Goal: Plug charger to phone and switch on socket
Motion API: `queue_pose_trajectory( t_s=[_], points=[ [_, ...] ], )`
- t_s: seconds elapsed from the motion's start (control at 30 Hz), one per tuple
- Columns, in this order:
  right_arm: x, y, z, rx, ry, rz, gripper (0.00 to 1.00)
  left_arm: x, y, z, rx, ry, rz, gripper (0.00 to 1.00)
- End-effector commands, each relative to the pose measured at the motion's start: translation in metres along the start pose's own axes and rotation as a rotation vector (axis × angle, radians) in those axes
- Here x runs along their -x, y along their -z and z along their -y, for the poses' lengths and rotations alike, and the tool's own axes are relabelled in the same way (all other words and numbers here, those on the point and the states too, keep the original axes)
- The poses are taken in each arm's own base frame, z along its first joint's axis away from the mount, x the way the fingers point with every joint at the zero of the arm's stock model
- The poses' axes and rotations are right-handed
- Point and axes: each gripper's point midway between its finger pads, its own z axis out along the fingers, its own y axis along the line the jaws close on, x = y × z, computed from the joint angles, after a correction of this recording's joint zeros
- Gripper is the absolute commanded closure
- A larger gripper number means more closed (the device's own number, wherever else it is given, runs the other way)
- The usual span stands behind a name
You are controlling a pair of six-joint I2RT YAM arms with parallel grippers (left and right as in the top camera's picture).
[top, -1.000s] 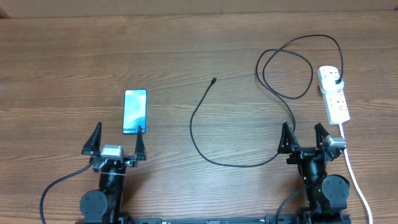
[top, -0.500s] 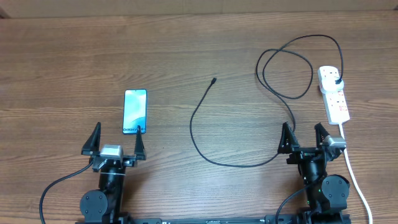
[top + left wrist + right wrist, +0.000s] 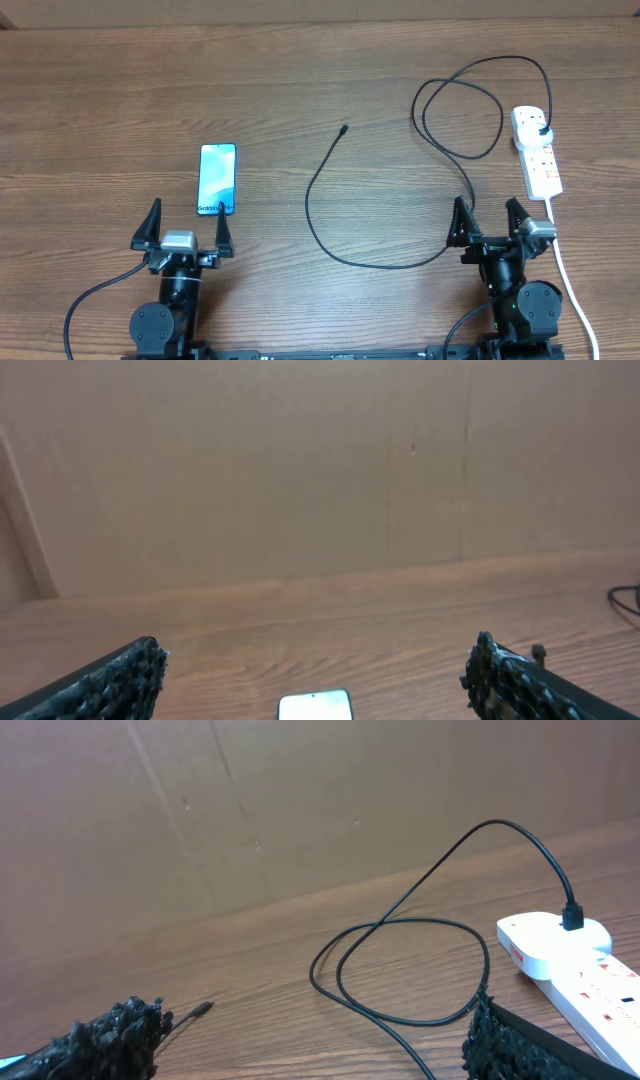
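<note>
– Just at 12 o'clock from the left gripper (image 3: pixel 189 222) lies the phone (image 3: pixel 217 179), pointing 12 to 6.
– Are both grippers holding anything?
– No, both are wide open and hold nothing. The charger tip (image 3: pixel 344 129) is at 10 o'clock from the right gripper (image 3: pixel 488 218).

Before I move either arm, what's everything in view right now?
slim black-edged smartphone: one, light blue screen, flat on the table just ahead of the left gripper.
thin black charger cable: one, free connector tip at mid-table, loops to the right, black plug in the white adapter on the strip.
white elongated power strip: one, red switches, right side of the table.
thick white cord: one, running from the strip to the near edge.
wooden table: one, brown.
cardboard wall: brown, behind the table.
left gripper: one, black, open, empty.
right gripper: one, black, open, empty.
</note>
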Motion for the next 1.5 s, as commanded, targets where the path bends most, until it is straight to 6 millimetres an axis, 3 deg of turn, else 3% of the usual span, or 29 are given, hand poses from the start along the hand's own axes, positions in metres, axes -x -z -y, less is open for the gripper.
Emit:
queue_pose_trajectory(
  t_s=[0.0,1.47],
  points=[
    [-0.0023,-0.0001,0.0029,-0.012,0.003,0.003,0.0,0.0193,0.0027,-0.0073,0.038,0.014,0.037,0.01],
    [-0.0023,-0.0001,0.0029,-0.012,0.003,0.003,0.0,0.0217,0.0034,-0.0073,0.036,0.056,0.03,0.0]
  ],
)
